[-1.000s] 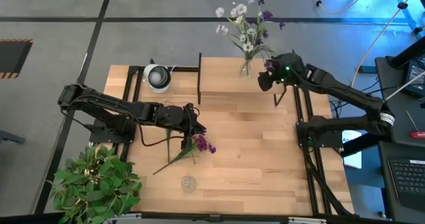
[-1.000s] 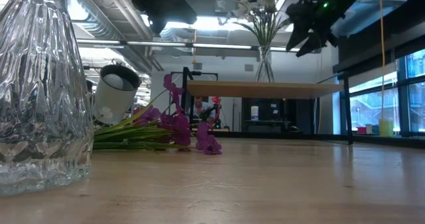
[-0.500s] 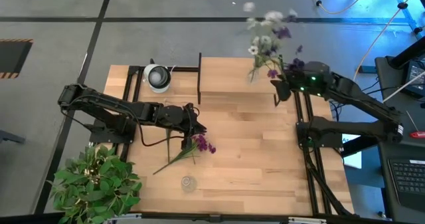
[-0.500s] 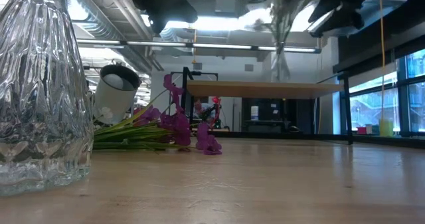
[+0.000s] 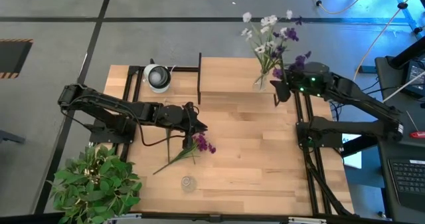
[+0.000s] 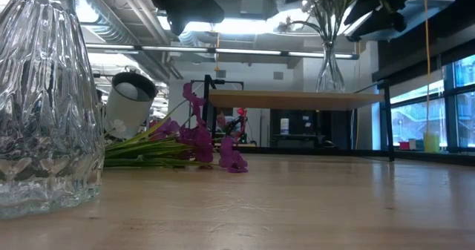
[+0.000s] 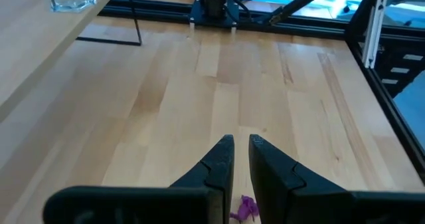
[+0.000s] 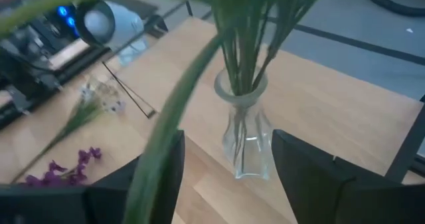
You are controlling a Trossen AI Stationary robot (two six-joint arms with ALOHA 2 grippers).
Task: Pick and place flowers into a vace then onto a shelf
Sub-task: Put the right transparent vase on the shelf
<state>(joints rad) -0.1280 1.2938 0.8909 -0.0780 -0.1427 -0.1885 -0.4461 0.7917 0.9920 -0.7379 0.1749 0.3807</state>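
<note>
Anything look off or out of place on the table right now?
One thing: purple flowers lie flat on the table under the left gripper, not in a vase. The filled vase stands upright on the shelf, the right gripper beside it, fingers apart, short of it. No spills.

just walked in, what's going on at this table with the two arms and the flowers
The right gripper sits open just to the right of a clear glass vase of white and purple flowers, which stands on the low light-wood shelf. The left gripper hovers nearly closed over a loose bunch of purple blossoms on green stems lying on the wooden table. A second, empty glass vase waits near the front edge.
</note>
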